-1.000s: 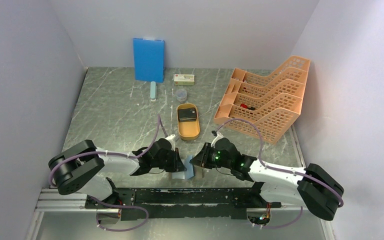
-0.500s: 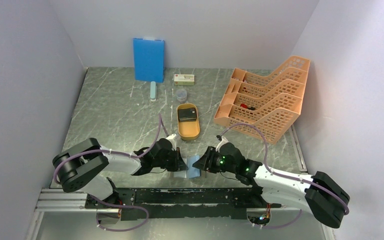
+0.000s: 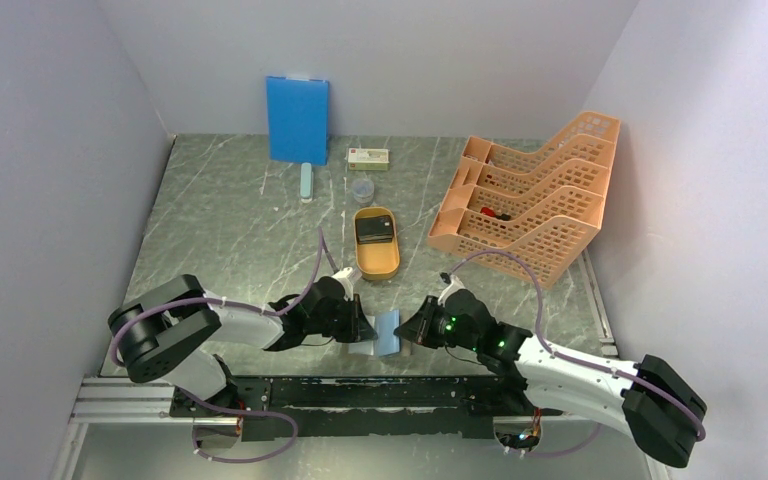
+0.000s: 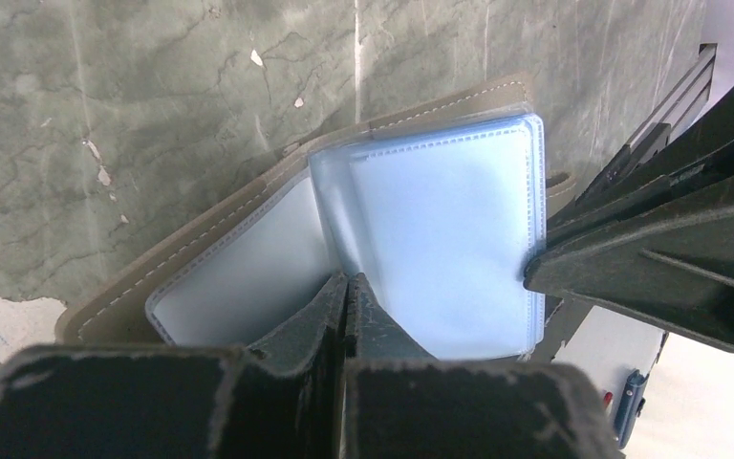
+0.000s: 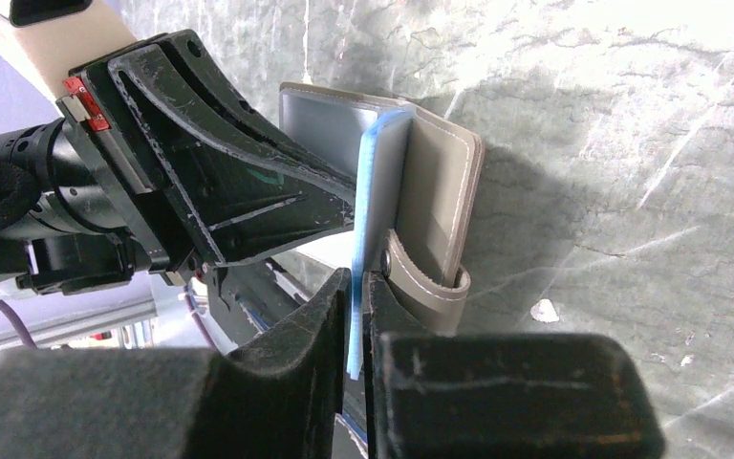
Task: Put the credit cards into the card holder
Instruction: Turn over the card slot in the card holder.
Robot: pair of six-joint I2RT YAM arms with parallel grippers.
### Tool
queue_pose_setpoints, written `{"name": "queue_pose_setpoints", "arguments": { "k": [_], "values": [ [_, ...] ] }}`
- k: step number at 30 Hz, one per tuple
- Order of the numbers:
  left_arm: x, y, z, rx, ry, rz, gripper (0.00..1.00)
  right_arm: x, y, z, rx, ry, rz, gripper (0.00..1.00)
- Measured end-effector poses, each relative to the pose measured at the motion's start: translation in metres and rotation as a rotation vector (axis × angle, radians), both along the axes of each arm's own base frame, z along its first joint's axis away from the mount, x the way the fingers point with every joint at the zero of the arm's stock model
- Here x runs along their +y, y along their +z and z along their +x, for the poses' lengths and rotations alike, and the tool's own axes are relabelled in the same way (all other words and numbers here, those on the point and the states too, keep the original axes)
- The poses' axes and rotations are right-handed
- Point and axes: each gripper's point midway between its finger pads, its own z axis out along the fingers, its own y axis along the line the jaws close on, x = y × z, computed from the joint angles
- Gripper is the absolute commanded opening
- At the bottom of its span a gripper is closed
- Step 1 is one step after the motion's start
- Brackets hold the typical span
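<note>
The card holder (image 3: 384, 336) lies open on the table's near edge between both arms, its taupe cover (image 4: 201, 251) under pale blue plastic sleeves (image 4: 440, 229). My left gripper (image 4: 345, 287) is shut, its tips pressed on the inner fold beside the sleeves. From the right side, my right gripper (image 5: 356, 287) is shut on the edge of a blue sleeve (image 5: 363, 191), which stands on edge beside the taupe flap (image 5: 440, 191). The dark credit cards (image 3: 374, 229) lie behind both grippers, in the orange oval tray (image 3: 380, 264).
An orange mesh file rack (image 3: 530, 200) fills the right side. A blue board (image 3: 297, 118) leans on the back wall, with a white-and-green box (image 3: 369, 157), a small clear cup (image 3: 362, 188) and a pale stick (image 3: 306, 182) near it. The mounting rail (image 3: 360, 390) runs just in front of the holder.
My right gripper stayed shut on the sleeve's edge. The right arm slid lower and to the right, and the raised sleeve now lies flatter. The left gripper stayed put.
</note>
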Motion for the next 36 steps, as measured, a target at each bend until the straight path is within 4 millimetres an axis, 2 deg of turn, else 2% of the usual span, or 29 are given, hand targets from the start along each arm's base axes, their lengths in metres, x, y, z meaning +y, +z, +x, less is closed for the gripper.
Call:
{"name": "queue_pose_setpoints", "arguments": {
  "k": [2,5,8,14,18,20,29,36],
  "values": [
    [0.000,0.000,0.000,0.000,0.000,-0.001,0.05,0.000,0.000,0.000,0.000,-0.001,0.000,0.15],
    [0.000,0.000,0.000,0.000,0.000,-0.001,0.05,0.000,0.000,0.000,0.001,-0.002,-0.001,0.30],
    [0.000,0.000,0.000,0.000,0.000,-0.001,0.05,-0.001,0.000,0.000,0.002,-0.004,-0.002,0.33],
    [-0.001,0.000,0.001,0.000,0.001,-0.006,0.05,-0.005,0.003,0.002,-0.012,-0.026,-0.003,0.16],
    [-0.002,0.000,0.001,0.000,0.003,-0.009,0.05,-0.007,0.000,0.001,-0.006,-0.031,-0.010,0.03],
    [-0.002,0.000,0.001,0.000,0.003,-0.010,0.05,-0.009,-0.002,0.000,-0.005,-0.033,-0.013,0.00],
    [-0.003,0.000,0.001,0.001,0.003,-0.011,0.07,-0.010,-0.007,0.000,0.004,-0.031,-0.034,0.00],
    [-0.001,0.002,0.001,-0.002,0.003,-0.008,0.29,-0.013,-0.030,-0.001,0.051,-0.017,-0.130,0.00]
  ]
}}
